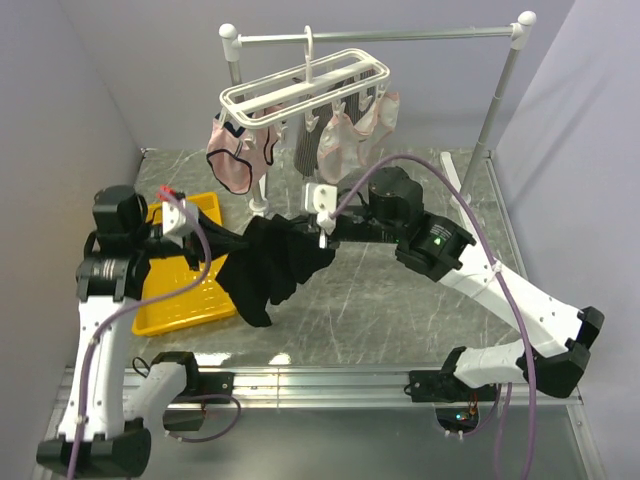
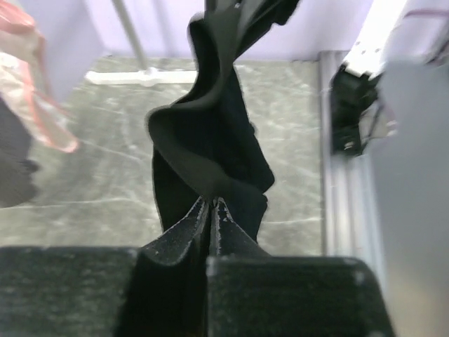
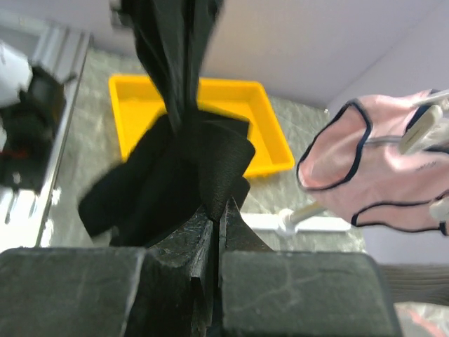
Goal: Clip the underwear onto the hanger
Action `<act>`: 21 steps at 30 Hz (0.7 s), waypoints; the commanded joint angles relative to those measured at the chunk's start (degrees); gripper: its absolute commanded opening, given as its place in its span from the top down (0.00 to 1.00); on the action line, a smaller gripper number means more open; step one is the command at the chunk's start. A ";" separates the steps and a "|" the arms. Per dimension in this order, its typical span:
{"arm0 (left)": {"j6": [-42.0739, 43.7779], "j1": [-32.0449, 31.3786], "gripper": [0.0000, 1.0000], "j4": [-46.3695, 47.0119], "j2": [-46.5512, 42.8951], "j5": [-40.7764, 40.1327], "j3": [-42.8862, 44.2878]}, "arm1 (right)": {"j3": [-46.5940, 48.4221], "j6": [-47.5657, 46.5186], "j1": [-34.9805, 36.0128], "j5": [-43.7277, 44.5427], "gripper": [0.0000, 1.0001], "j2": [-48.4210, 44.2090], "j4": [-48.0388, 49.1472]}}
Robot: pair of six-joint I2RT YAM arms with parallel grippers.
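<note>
Now, left gripper (image 2: 212,203): clenching on one end of the underwear (image 1: 268,268), with black fabric pinched between jaws that are pressing almost together.
right gripper (image 3: 219,208): also clamping on the underwear, gripping a fold at the opposite end, jaws nearly meeting on the cloth.
underwear position: hanging in the air between the two grippers, above the counter (image 1: 400,300), bunching up and drooping in the middle. In the top view its lowest fold is dangling just beside the right edge of the yellow tray (image 1: 190,305).
hanger (image 1: 300,88): hanging by its hook from the rail stand (image 1: 400,37) at the back, above and behind the underwear and not touching it.
hanger load: pink dark-trimmed underwear (image 1: 236,158) and a grey striped garment (image 1: 305,148) are dangling from its clips, with more pale pieces hanging on the right side.
yellow tray: sitting on the counter at the left, partly under the left arm.
arms: both are reaching inward toward the middle of the counter, so the grippers are facing each other across the stretched fabric.
</note>
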 commanded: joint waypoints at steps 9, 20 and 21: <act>-10.12 -4.26 0.01 21.56 -6.07 -5.85 -7.20 | -7.91 -18.07 -1.66 -18.46 1.00 -8.52 -0.23; 1.03 -14.20 0.01 11.98 -4.48 -6.03 -5.88 | -17.75 -40.21 -1.66 -24.18 1.00 -13.00 4.25; 4.96 -14.29 0.01 9.44 -4.40 -6.20 -4.66 | -18.02 -41.97 -1.75 -24.62 1.00 -13.44 3.20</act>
